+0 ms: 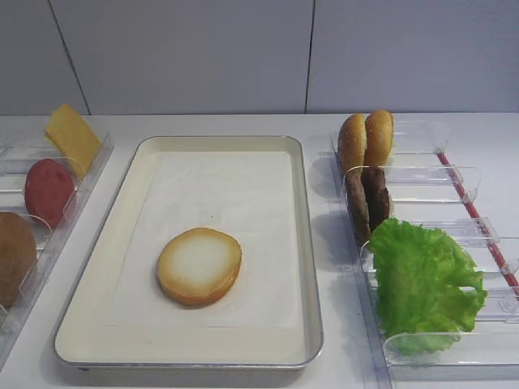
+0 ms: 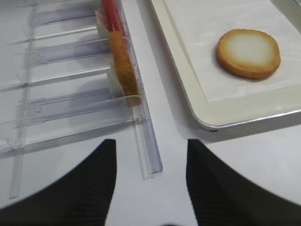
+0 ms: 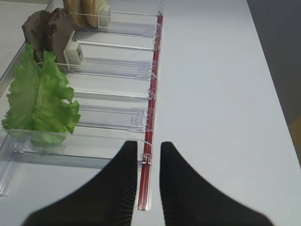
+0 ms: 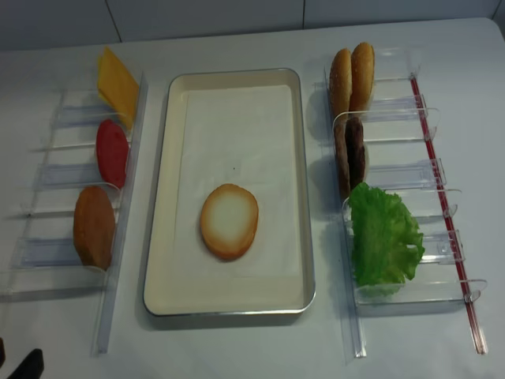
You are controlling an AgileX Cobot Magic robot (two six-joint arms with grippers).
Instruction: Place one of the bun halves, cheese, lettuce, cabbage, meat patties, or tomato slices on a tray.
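My left gripper [image 2: 150, 155] hangs half-spread, holding nothing, over the left rack [image 2: 84, 101]; the right is clenched. 1 bun half [image 2: 248, 52] lies flat-face-up in the tray [image 2: 244, 101], straight ahead of me.

Right gripper [image 3: 146, 179] with two matte black tapered fingers, fine ribbing on inner faces, left gripper [image 2: 150, 176] alike

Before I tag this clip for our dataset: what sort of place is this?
Probably a lab mock-up of a burger station: a lined tray holding one bun half, flanked by clear racks of upright ingredients on a plain white table.
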